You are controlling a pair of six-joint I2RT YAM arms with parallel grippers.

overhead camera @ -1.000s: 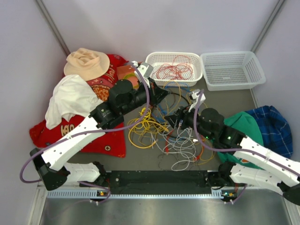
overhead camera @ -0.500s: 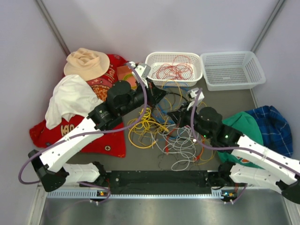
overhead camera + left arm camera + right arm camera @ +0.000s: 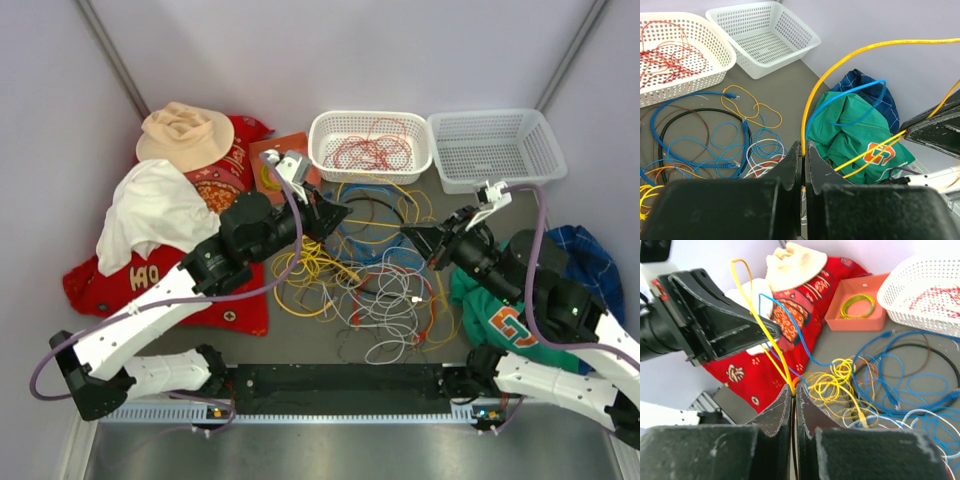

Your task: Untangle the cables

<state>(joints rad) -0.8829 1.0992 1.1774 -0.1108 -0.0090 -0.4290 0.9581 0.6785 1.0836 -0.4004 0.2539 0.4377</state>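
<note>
One cable spans left hand and right hand.

Top view looks down; close wrist views face each other, sharing the cables.

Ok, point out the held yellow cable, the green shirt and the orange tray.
yellow cable (image 3: 890, 44): left wrist view, top of its arc.
green shirt (image 3: 855, 140): left wrist view, middle of the cloth.
orange tray (image 3: 850, 324): right wrist view, near wall.

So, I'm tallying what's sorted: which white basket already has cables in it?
The left basket in the top view, holding red cables; the right basket holds none.
</note>
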